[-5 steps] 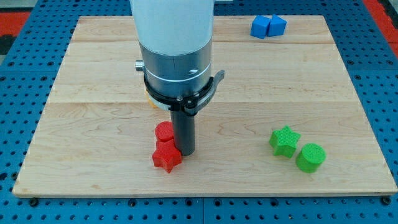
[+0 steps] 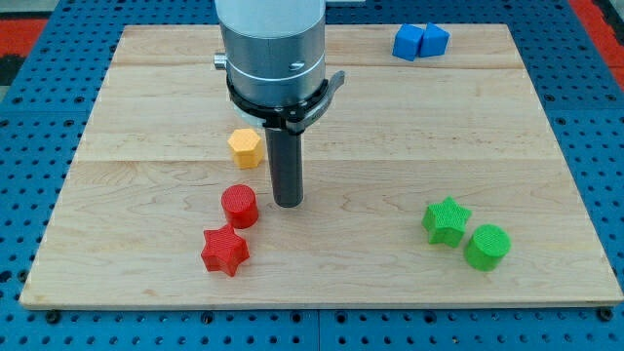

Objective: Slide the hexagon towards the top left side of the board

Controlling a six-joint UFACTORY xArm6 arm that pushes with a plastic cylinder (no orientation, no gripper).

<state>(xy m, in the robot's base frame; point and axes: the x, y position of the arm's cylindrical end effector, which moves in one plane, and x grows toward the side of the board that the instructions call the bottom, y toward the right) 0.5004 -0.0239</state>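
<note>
A yellow hexagon block (image 2: 245, 147) lies on the wooden board (image 2: 146, 107), left of centre. My tip (image 2: 288, 203) rests on the board below and to the right of the hexagon, a short way apart from it. A red cylinder (image 2: 239, 206) lies just left of my tip, with a small gap between them. A red star (image 2: 225, 251) lies below and left of the cylinder, apart from it.
Two blue blocks (image 2: 420, 41) sit together at the view's top right. A green star (image 2: 447, 219) and a green cylinder (image 2: 487, 246) sit side by side at the lower right. The arm's wide grey body (image 2: 273, 49) hangs over the upper middle.
My tip has moved up the view and a little away from the red blocks. The red star has shifted down-left and the red cylinder slightly left and down. The yellow hexagon is now uncovered.
</note>
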